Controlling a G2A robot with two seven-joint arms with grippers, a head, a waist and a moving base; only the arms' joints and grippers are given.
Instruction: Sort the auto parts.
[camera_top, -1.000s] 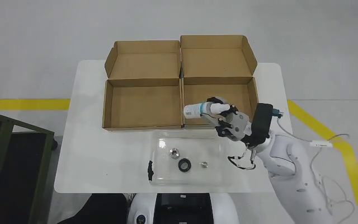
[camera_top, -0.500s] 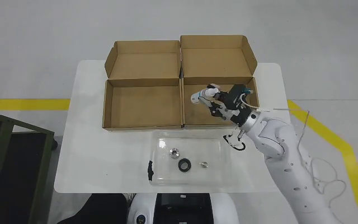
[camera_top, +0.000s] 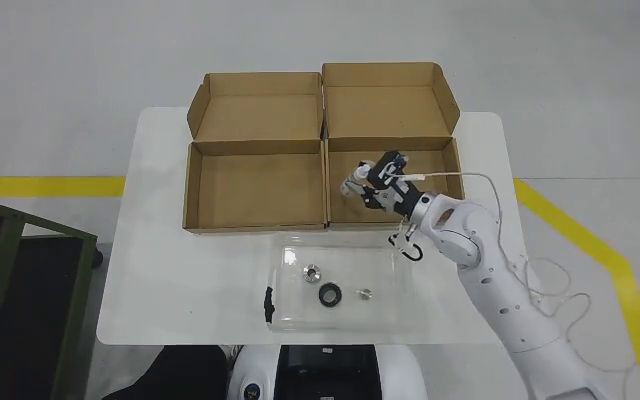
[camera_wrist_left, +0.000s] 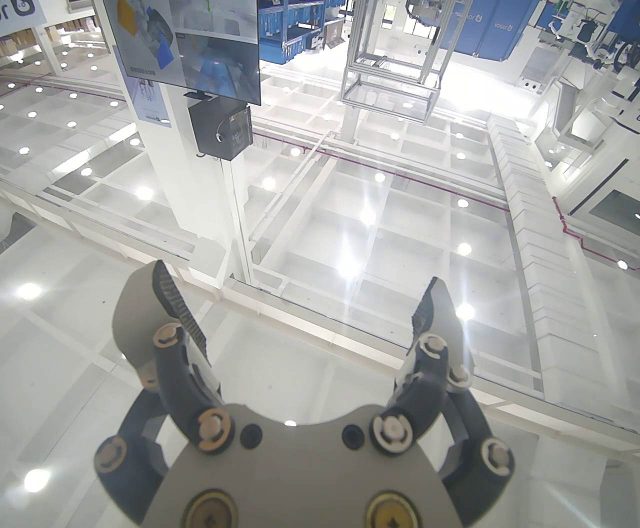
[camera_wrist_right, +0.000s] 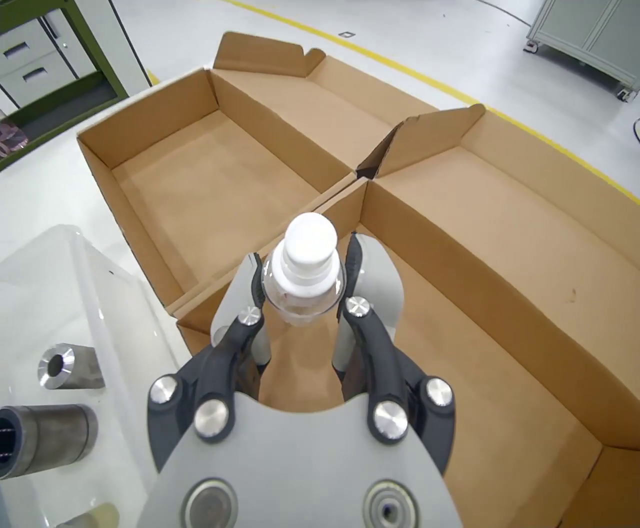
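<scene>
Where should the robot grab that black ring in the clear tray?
Probably across its outer wall, coming straight down. The black ring sits with its hole facing up in the clear tray, apart from the other parts, so its round sides are free. The tray walls would likely block a sideways reach.

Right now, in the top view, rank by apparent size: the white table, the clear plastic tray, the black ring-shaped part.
Largest to smallest, no ties:
1. white table
2. clear plastic tray
3. black ring-shaped part

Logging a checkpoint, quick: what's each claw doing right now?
Left claw: open, empty.
Right claw: closed on the bottle.
</scene>
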